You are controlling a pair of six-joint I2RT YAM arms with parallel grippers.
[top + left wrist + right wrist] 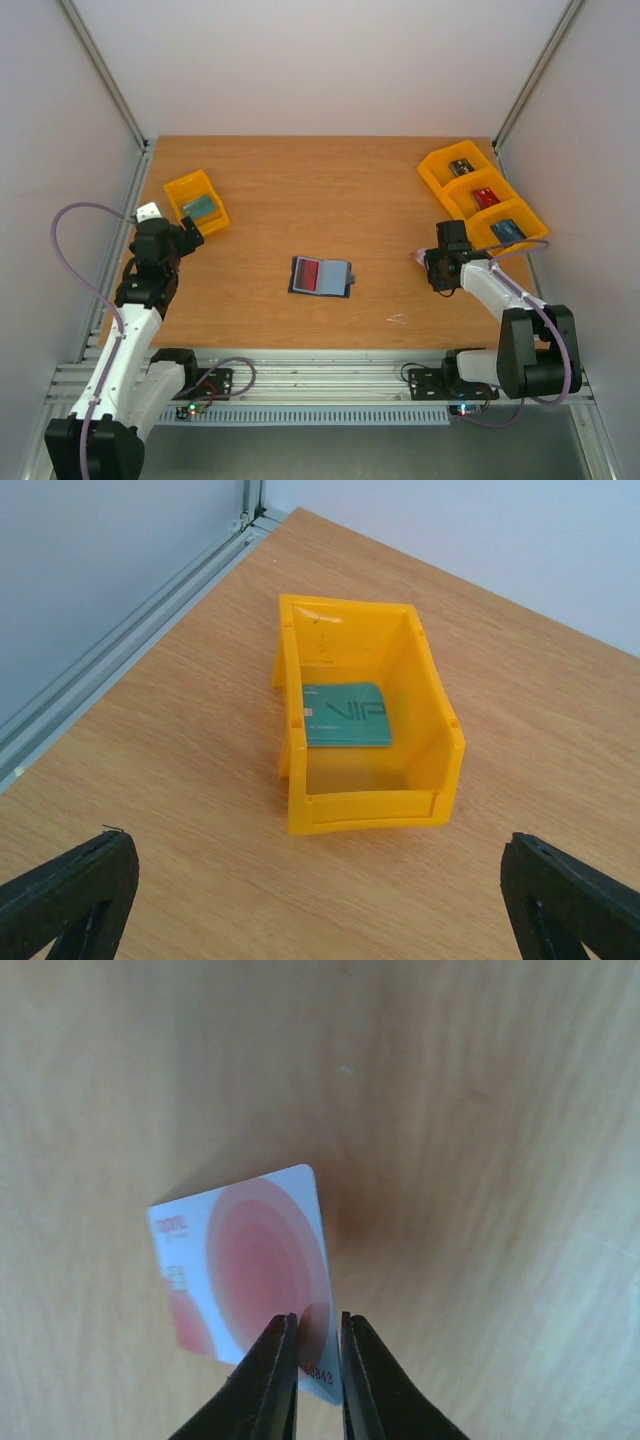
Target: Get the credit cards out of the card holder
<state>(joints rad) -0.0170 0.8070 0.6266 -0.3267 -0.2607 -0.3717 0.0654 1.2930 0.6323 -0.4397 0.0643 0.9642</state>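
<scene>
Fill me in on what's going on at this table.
Two robot arms are emptying the open dark navy-blue card holder, which lies in the middle of the wooden table. A red card shows in one sleeve. The right gripper has its nearly closed jaws at the corner of a white plastic card with red circles; whether it grips the card is unclear. The left gripper, open, hovers by a yellow plastic bin holding a teal card.

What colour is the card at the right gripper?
Card is white with pink-red rings; best in right wrist view.
</scene>
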